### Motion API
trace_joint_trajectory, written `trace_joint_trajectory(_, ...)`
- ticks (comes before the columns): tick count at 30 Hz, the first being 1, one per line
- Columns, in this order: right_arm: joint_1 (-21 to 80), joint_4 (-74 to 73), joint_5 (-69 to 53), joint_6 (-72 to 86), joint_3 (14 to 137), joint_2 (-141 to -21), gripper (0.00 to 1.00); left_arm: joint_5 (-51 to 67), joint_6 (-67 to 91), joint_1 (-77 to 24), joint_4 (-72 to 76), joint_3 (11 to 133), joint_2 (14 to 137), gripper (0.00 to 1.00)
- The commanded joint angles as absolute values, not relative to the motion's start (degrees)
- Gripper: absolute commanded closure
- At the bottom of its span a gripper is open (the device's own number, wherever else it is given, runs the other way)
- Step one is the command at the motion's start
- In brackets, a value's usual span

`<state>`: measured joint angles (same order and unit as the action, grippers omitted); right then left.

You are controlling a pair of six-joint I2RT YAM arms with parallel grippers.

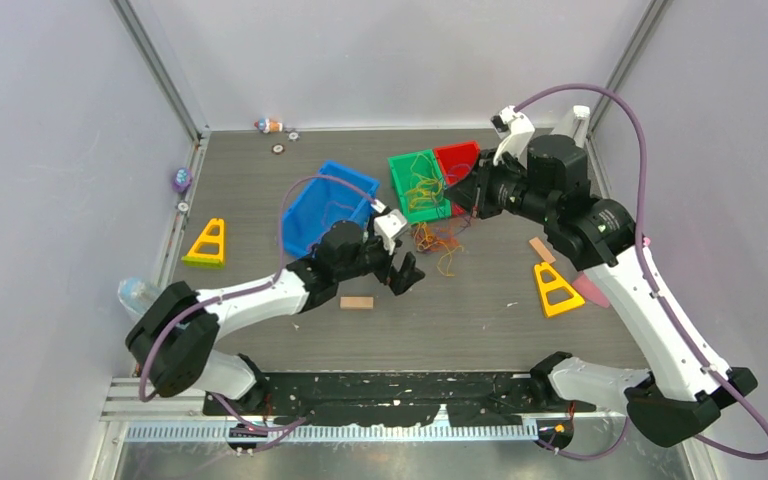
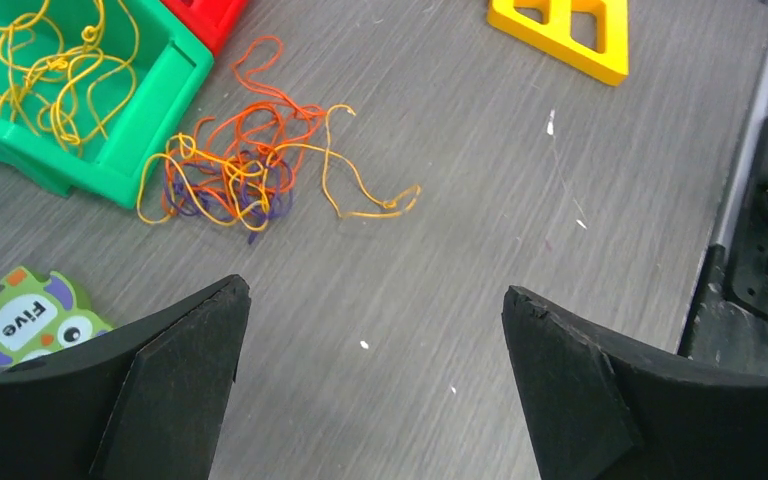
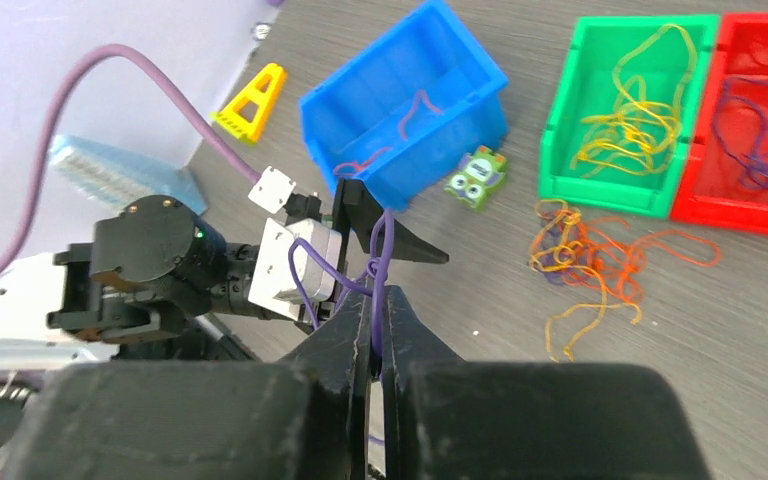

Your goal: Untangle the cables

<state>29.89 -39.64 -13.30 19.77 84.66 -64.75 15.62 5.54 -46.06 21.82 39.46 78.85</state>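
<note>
The blue bin (image 3: 470, 110) holds orange-red strands (image 3: 407, 108). The left pincer (image 2: 375, 295) hovers above the surface (image 2: 460, 200) with its jaws wide apart, gripping nothing. Ahead of it, the mixed tangle of cables (image 2: 235, 170) lies on the surface just beside the green bin (image 2: 145, 140), which contains yellow strands (image 2: 50, 70). The right pincer (image 3: 378, 320) is closed on one purple cable (image 3: 380, 260).
</note>
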Motion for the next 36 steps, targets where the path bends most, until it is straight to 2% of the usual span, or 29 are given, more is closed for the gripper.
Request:
trace_joint_trajectory(1,29.10,-37.96,-3.06,19.71,82.86,-63.91,0.95,11.59,4.79,-46.41,16.21,48.69,85.19,0.03)
trace_joint_trajectory(9,19.74,-31.65,2.97,17.67,82.38,-73.44,0.95,6.69,8.49,-46.41,2.29,62.40,98.60,0.06)
trace_joint_trajectory(17,15.68,-26.40,5.67,13.68,92.00,-91.86,0.95,1.93,12.30,-46.41,-4.03,72.18,108.61,0.14)
trace_joint_trajectory(27,15.12,-25.70,11.24,7.74,107.81,-115.29,0.95,1.16,14.53,-46.42,-6.76,77.94,115.60,0.37)
trace_joint_trajectory(30,15.11,-29.24,11.73,7.26,115.79,-122.79,0.95,1.40,13.98,-46.41,-8.04,79.05,115.92,0.55)
trace_joint_trajectory(33,15.16,-32.40,10.76,7.87,120.55,-130.02,0.95,1.70,13.89,-46.32,-8.23,78.64,115.11,0.83)
trace_joint_trajectory(36,15.14,-32.70,8.94,9.26,119.89,-132.63,0.95,2.13,13.35,-46.37,-7.21,77.10,112.70,1.00)
